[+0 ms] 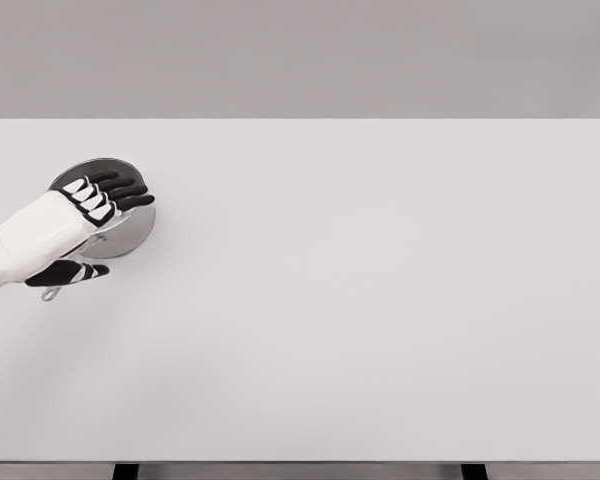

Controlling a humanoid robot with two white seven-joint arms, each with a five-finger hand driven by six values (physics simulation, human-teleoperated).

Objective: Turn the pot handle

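A shiny metal pot [130, 232] sits on the white table [360, 300] at the far left. Its thin handle points toward the lower left and ends in a small loop [50, 293]. My left hand [108, 228] reaches in from the left edge and hovers over the pot. Its black fingers [120, 190] lie stretched across the pot's top, and the thumb [75, 272] points right just below the handle. The handle runs between fingers and thumb, mostly hidden under the palm. The fingers look extended, not clamped. No right arm shows.
The table's far edge [300, 120] runs across the top and its near edge [300, 462] along the bottom. Two dark table legs [126, 471] show beneath the front edge.
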